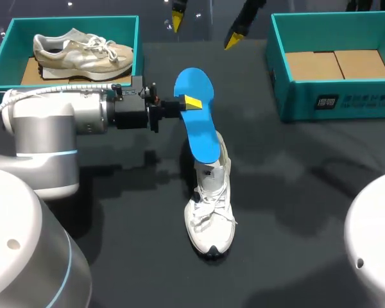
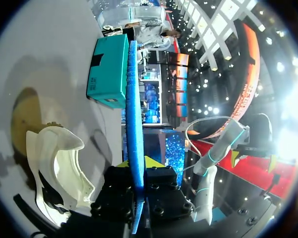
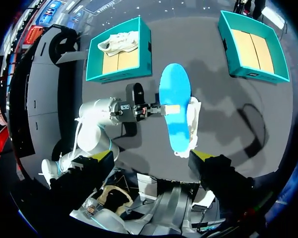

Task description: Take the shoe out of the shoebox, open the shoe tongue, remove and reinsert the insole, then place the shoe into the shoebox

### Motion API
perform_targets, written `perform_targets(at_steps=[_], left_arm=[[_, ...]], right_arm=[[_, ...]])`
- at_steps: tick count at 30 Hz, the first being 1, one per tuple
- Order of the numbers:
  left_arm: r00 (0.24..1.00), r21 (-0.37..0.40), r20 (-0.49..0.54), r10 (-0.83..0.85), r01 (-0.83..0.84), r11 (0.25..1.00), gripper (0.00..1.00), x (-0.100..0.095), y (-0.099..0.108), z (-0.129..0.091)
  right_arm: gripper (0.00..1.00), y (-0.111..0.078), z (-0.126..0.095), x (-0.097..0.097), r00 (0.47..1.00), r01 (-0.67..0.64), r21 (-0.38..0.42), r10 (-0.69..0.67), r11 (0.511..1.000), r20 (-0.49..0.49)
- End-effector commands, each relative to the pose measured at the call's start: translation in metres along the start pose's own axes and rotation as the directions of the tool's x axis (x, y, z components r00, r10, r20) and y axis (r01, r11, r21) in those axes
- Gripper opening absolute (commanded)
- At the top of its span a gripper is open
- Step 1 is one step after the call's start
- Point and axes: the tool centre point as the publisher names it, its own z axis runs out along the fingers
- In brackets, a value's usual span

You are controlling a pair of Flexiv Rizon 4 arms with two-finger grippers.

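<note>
My left gripper (image 1: 191, 102) is shut on a blue insole (image 1: 202, 135), gripping it near its middle and holding it tilted above the table. The insole's lower end hangs well above the heel opening of a white shoe (image 1: 210, 212) that stands upright on the dark table, toe toward the front edge. In the left wrist view the insole (image 2: 134, 124) runs edge-on between the gripper's (image 2: 137, 166) yellow tips, with the shoe (image 2: 59, 163) beside it. My right gripper (image 1: 205, 29) hangs open high over the table's far side. Below the right gripper (image 3: 151, 156) lie the insole (image 3: 174, 106) and shoe (image 3: 192, 119).
A teal shoebox (image 1: 138, 45) at the back left holds a beige shoe (image 1: 83, 51). A second teal shoebox (image 1: 346, 99) at the back right shows only its cardboard floor. Bare dark tabletop surrounds the white shoe.
</note>
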Motion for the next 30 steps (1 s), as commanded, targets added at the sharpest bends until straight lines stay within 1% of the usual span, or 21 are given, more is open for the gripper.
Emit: perform_targets(at_steps=[1, 6, 13, 24, 30], left_arm=[[1.0, 0.002, -0.001, 0.001, -0.001, 1.0, 0.0, -0.0006, 0.0004, 0.0007], [1.0, 0.002, -0.001, 0.001, -0.001, 1.0, 0.0, -0.0006, 0.0004, 0.0007], [1.0, 0.002, -0.001, 0.001, -0.001, 1.0, 0.0, -0.0006, 0.0004, 0.0007], [1.0, 0.002, -0.001, 0.001, -0.001, 1.0, 0.0, -0.0006, 0.0004, 0.0007], [1.0, 0.002, -0.001, 0.001, -0.001, 1.0, 0.0, -0.0006, 0.0004, 0.0007]], right_arm=[[1.0, 0.0015, 0.0104, 0.0106, 0.962, -0.009, -0.01, 0.012, 1.0, 0.274], [1.0, 0.0015, 0.0154, 0.0121, 0.951, -0.027, -0.033, 0.036, 0.999, 0.308], [1.0, 0.0004, 0.0123, 0.0135, 0.948, -0.027, -0.057, 0.044, 0.998, 0.315], [1.0, -0.001, 0.0104, 0.0178, 0.949, -0.034, -0.048, 0.048, 0.998, 0.312], [1.0, -0.0023, 0.0116, 0.0184, 0.954, -0.037, -0.054, 0.051, 0.998, 0.295]])
